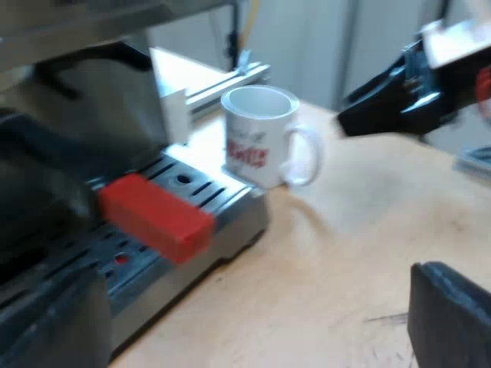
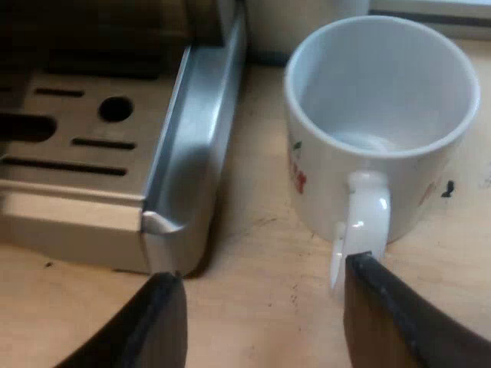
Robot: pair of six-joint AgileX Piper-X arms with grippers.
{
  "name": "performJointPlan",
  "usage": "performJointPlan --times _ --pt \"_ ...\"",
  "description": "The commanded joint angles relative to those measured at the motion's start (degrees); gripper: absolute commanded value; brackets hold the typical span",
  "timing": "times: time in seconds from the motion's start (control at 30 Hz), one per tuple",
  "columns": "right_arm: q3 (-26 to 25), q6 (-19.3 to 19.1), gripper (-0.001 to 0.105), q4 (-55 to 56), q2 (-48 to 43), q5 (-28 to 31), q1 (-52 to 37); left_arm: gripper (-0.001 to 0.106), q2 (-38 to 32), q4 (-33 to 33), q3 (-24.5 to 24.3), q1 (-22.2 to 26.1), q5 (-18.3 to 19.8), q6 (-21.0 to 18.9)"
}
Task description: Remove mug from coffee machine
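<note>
The white mug (image 2: 376, 115) with red print is empty and stands upright on the wooden table, just beside the machine's metal drip tray (image 2: 188, 153). Its handle (image 2: 360, 218) points toward my right gripper (image 2: 261, 272), which is open. One of its black fingers (image 2: 391, 314) is just short of the handle, and the other finger hovers over the table off the tray's corner. In the left wrist view the mug (image 1: 261, 134) stands by the tray with the right gripper (image 1: 357, 119) close to its handle. My left gripper (image 1: 257, 295) is open over the table near the tray's edge, holding nothing.
The espresso machine (image 1: 84, 100) rises behind its slotted drip tray (image 1: 199, 199). The red end of the holder's handle (image 1: 153, 216) juts out over that tray. Bare wooden table (image 1: 345, 253) stretches away from the mug.
</note>
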Motion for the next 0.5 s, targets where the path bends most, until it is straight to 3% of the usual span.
performJointPlan --times 0.03,0.13,0.2,0.3,0.5 --pt "-6.15 0.09 0.049 23.93 -2.28 -4.3 0.17 0.08 0.02 3.33 -1.85 -0.23 -1.8 -1.07" --pt "-9.1 0.09 0.049 28.27 -3.01 -5.23 0.17 0.08 0.02 7.01 -3.68 -0.23 -1.78 -1.54" --pt "-11.05 0.09 0.049 30.73 -3.2 -5.24 0.17 0.08 1.46 13.27 -7.47 -0.23 -1.78 -3.35" --pt "-20.58 -0.36 0.049 39.38 -2.71 -5.22 0.05 0.08 3.82 14.18 -9.28 -0.23 -2.89 -6.01" --pt "-27.46 -0.25 0.049 43.75 -0.4 -5.22 0.04 0.08 12.04 14.28 -14.12 -0.07 -3.12 -7.68"
